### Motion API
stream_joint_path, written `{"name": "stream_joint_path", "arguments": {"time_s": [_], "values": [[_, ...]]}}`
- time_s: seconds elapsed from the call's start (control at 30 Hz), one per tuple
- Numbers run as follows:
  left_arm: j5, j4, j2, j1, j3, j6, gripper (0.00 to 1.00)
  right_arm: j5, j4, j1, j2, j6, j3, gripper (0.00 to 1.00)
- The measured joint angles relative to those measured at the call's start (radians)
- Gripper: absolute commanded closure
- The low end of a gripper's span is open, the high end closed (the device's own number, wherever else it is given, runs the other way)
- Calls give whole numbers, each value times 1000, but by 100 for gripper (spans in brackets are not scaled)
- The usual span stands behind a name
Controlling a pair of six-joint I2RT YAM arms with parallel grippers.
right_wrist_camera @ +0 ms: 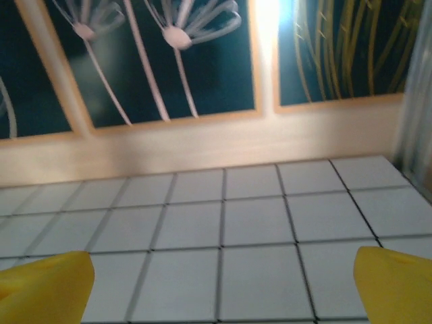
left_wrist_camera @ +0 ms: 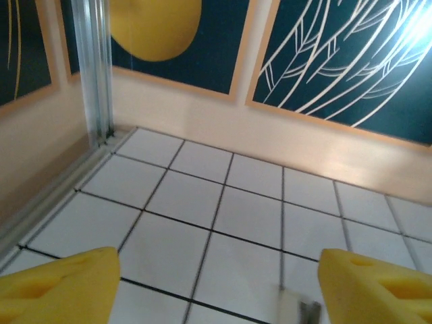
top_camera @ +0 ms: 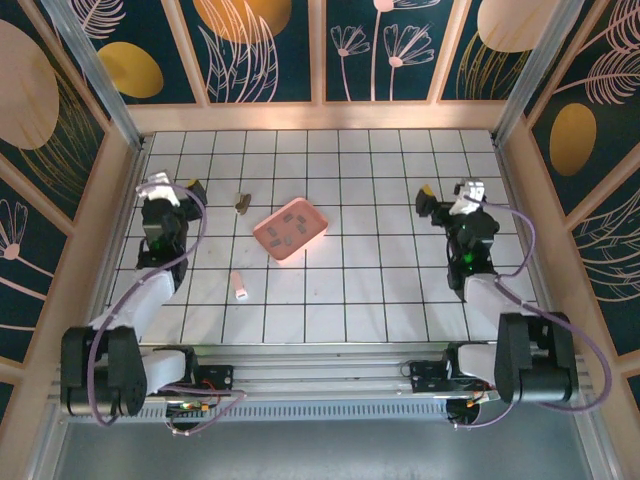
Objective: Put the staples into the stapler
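The pink tray (top_camera: 314, 236) lies mid-table with several small grey staples (top_camera: 291, 221) in it. A small pale pink stapler (top_camera: 238, 286) lies in front of the tray, to its left. My left gripper (top_camera: 190, 188) hovers at the far left of the table, well left of the tray. In its wrist view the left gripper (left_wrist_camera: 219, 277) is open over bare tiles, and a blurred pale and grey object (left_wrist_camera: 301, 309) shows near its right finger. My right gripper (top_camera: 427, 194) hangs right of the tray. The right gripper (right_wrist_camera: 223, 283) is open with nothing between its fingers.
A small dark brownish object (top_camera: 241, 203) sits on the tiles left of the tray; I cannot tell what it is. Wooden walls (top_camera: 320, 115) with an aluminium post (left_wrist_camera: 94, 67) in the far left corner enclose the white tiled table (top_camera: 380, 290).
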Motion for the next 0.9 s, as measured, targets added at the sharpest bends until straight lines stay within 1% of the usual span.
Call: {"name": "stream_joint_path", "arguments": {"time_s": [0.03, 0.1, 0.2, 0.27, 0.4, 0.5, 0.6, 0.73, 0.9], "values": [[5, -100, -18, -3, 47, -39, 30, 2, -52, 33, -13, 8, 33, 1], [22, -270, -34, -18, 117, -107, 30, 5, -153, 109, -19, 33, 94, 1], [60, -499, -34, -76, 176, -212, 33, 7, -295, 226, 1, 92, 158, 1], [106, -631, -28, -121, 178, -288, 39, 7, -365, 284, 31, 144, 183, 1], [187, -809, -13, -169, 127, -420, 42, 9, -471, 389, 103, 247, 200, 1], [222, -896, -14, -185, 71, -480, 42, 10, -513, 451, 142, 298, 200, 1], [259, -940, -13, -192, 39, -505, 42, 8, -515, 486, 170, 334, 200, 1], [289, -955, 2, -204, 35, -511, 43, 5, -516, 513, 217, 355, 215, 1], [306, -955, 69, -214, 36, -499, 44, -1, -516, 541, 261, 370, 244, 1]]}}
